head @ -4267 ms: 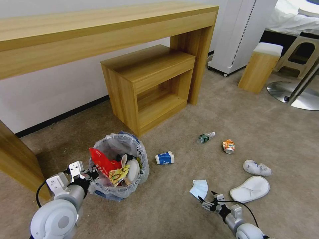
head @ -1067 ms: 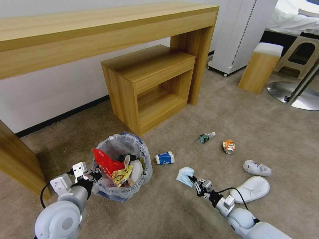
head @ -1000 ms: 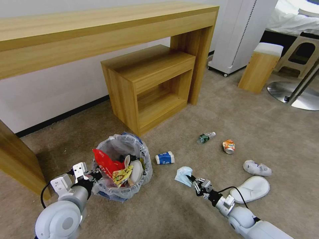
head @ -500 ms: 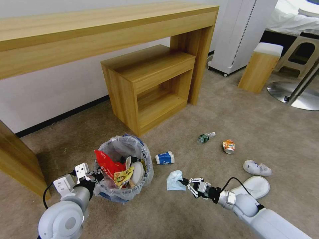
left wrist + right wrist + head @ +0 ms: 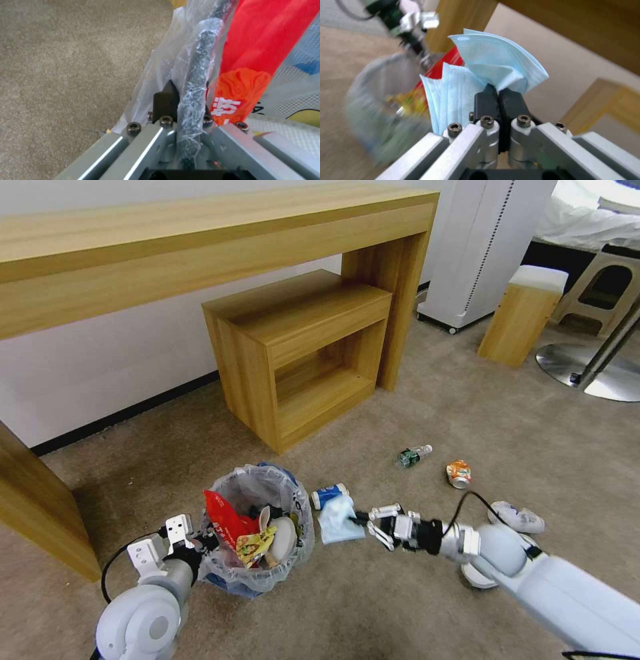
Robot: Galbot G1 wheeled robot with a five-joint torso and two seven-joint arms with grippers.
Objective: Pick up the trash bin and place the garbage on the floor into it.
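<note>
Carrying blue mask (image 5: 339,517) in right gripper (image 5: 361,517), beside trash bin (image 5: 263,573)

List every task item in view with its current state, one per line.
trash bin: upright, partly filled, rim gripped by left tool
blue mask: pinched in right tool, off the carpet, beside bin rim
blue-white cup: on its side on floor
small bottle: lying on floor
orange can: crushed, on floor

White Chinese characters stand on the red wrapper (image 5: 246,82) inside the trash bin (image 5: 196,72), cut off and too partial to read.
</note>
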